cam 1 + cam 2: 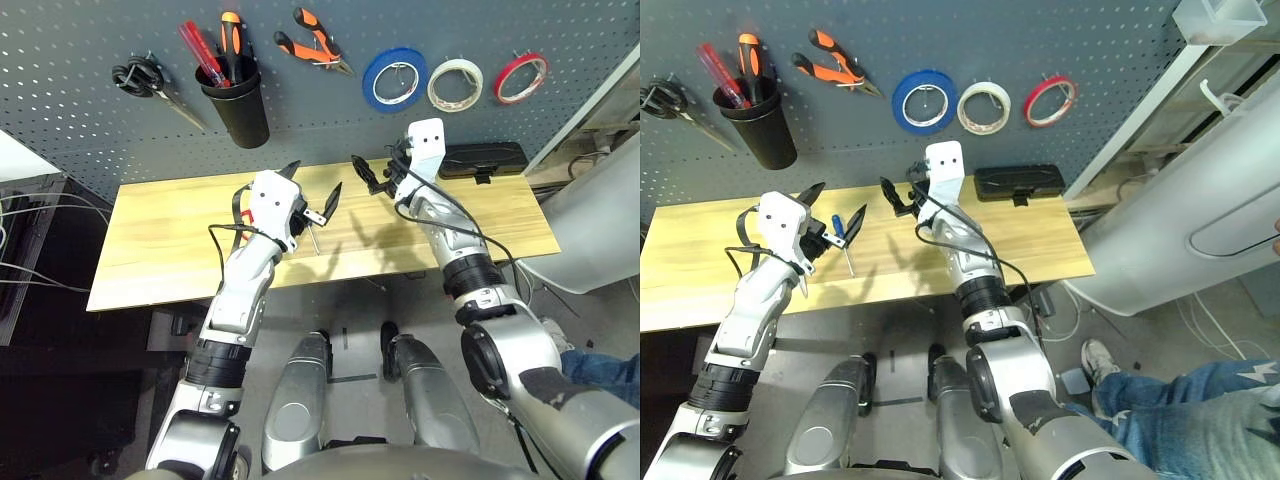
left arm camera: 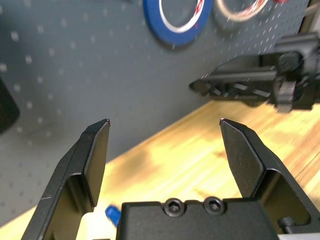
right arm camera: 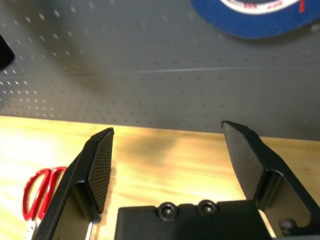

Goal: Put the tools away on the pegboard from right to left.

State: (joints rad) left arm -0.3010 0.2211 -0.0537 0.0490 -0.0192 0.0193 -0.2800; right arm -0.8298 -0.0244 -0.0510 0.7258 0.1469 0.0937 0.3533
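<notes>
The blue tape ring [image 1: 395, 78] and the orange-and-black-handled pliers [image 1: 312, 42] hang on hooks of the dark grey pegboard [image 1: 80, 130]. The small blue-handled screwdriver [image 1: 841, 230] lies on the wooden table [image 1: 480, 225], just under my left gripper [image 1: 314, 182], which hovers open and empty above it. The red-handled scissors [image 3: 37, 192] lie on the table to the left of the screwdriver, mostly hidden under my left wrist in the eye views. My right gripper [image 1: 378, 170] is open and empty above the table's back edge, below the blue tape ring [image 3: 260, 20].
A black cup [image 1: 238, 105] on the pegboard holds a red and an orange screwdriver. Black-handled scissors [image 1: 150, 82] hang at the far left; white [image 1: 455, 85] and red [image 1: 520, 77] tape rings hang at the right. A black case [image 1: 482, 160] lies at the table's back right.
</notes>
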